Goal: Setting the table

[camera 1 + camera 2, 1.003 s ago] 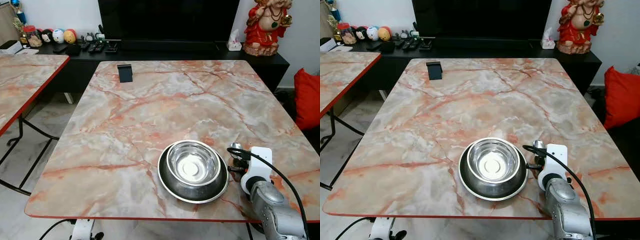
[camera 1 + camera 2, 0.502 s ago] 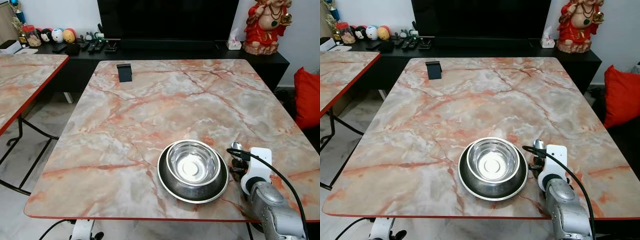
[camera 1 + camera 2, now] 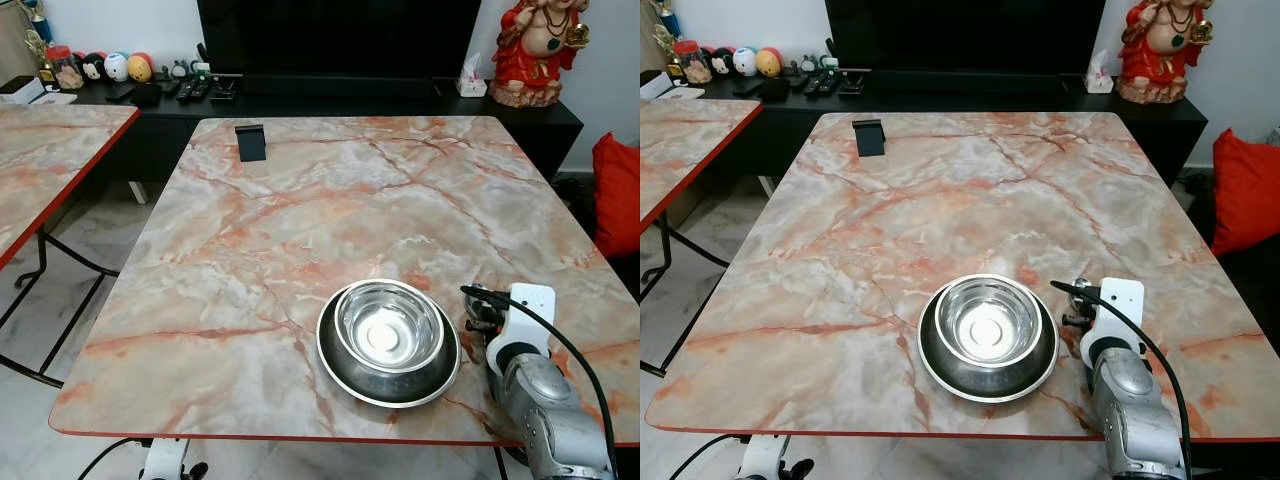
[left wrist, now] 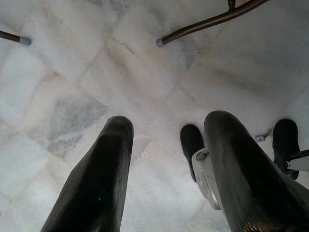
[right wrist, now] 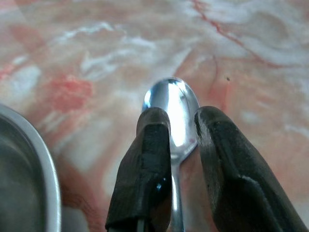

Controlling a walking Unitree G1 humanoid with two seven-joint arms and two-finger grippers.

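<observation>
The right tool (image 5: 181, 145) sits low over the marble worktop (image 3: 330, 210), just to the right of the steel bowl (image 3: 388, 340), with its two fingers (image 5: 149, 164) straddling a spoon (image 5: 173, 108). In the right wrist view the fingers stand a little apart, one on each side of the spoon's neck; whether they press on the metal or have let go cannot be told.

The step in hand looks like laying the spoon beside the bowl. To do it well, the spoon should rest flat on the worktop before the fingers part. The fingers should then open only enough to clear the neck. The tool is best drawn straight back along the handle, not sideways, so the spoon is not dragged towards the bowl's rim.

The spoon lies near the bowl but apart from it. Its long axis runs along the fingers, roughly front to back on the worktop, parallel to the bowl's right side. The spoon's bowl end points away from the robot, hollow side up, and the handle runs back under the tool.

The left tool (image 4: 166, 164) hangs idle over the tiled floor (image 4: 72, 63), fingers apart and holding nothing.
</observation>
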